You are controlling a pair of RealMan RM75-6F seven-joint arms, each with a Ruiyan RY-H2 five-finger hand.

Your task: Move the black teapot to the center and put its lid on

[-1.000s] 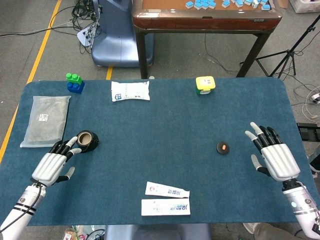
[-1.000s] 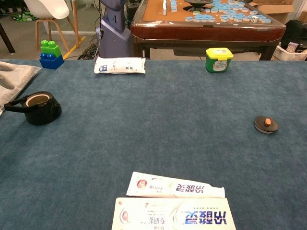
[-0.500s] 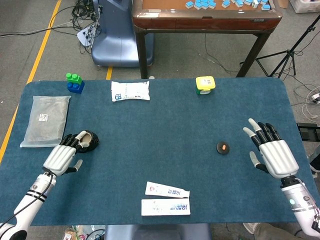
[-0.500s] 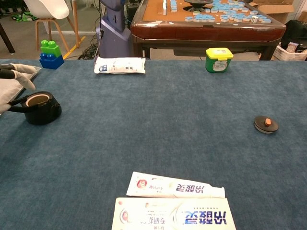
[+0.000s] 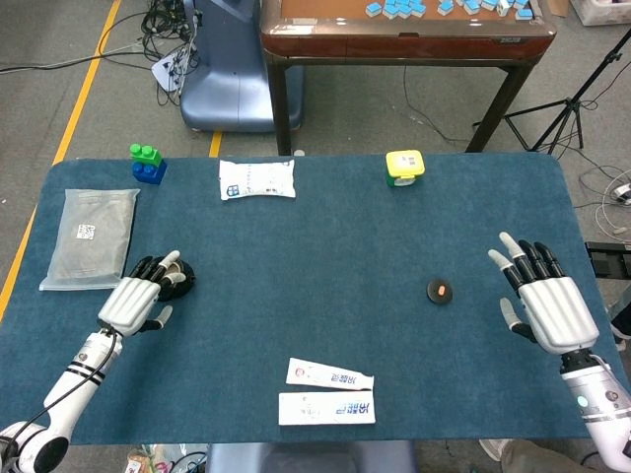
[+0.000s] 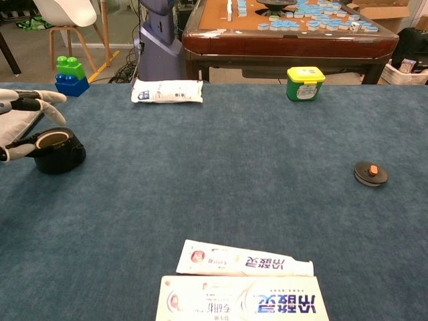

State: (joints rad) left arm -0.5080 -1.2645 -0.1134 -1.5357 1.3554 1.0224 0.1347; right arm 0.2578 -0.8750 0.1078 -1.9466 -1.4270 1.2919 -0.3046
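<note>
Head view: reaching for the black teapot (image 5: pixel 175 278) under the left hand (image 5: pixel 138 304), fingers (image 5: pixel 158 270) spread over it, not yet grasping; right hand (image 5: pixel 548 307) released, lid (image 5: pixel 440 292) off to its thumb side. Chest view: thumb at the handle side (grip unconfirmed), so next closing on the teapot, then carrying it toward the table (image 6: pixel 221 187) center.

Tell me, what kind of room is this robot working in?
Probably a robotics lab or test room rather than a home: cables lie loose on the floor, yellow tape marks it, and a mahjong table stands behind the blue work table.
</note>
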